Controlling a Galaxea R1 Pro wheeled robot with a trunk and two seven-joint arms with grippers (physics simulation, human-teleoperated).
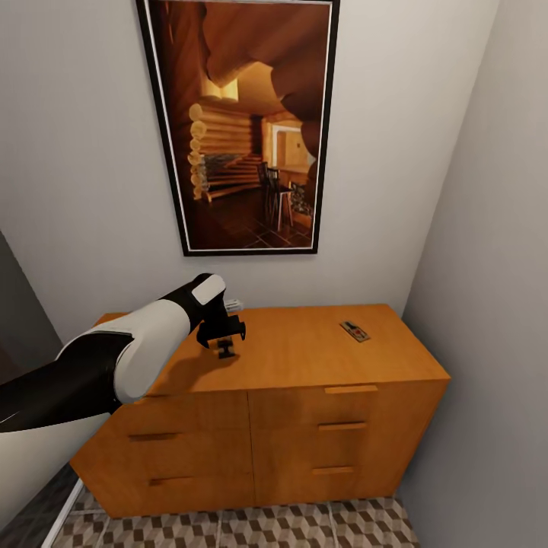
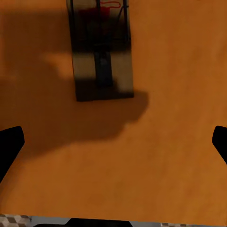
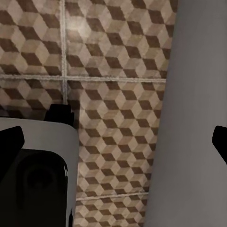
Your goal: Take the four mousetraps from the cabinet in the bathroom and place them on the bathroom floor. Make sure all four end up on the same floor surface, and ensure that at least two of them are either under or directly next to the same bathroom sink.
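The orange-brown cabinet (image 1: 304, 358) stands against the wall under a picture. One small dark mousetrap (image 1: 355, 331) lies on its top toward the right. My left gripper (image 1: 223, 341) hovers over the left part of the top, pointing down. In the left wrist view a second mousetrap (image 2: 101, 56) lies flat on the wood just ahead of the open left gripper (image 2: 113, 142), whose dark fingertips (image 2: 10, 142) stand wide apart with nothing between them. The right gripper (image 3: 113, 142) hangs open over the cube-pattern bathroom floor (image 3: 113, 61).
A large framed picture (image 1: 243, 122) hangs above the cabinet. A grey wall (image 1: 495, 304) closes the right side, tight against the cabinet's end. Patterned floor tiles (image 1: 251, 529) show in front of the drawers. Part of my white and black body (image 3: 33, 175) sits close to the right gripper.
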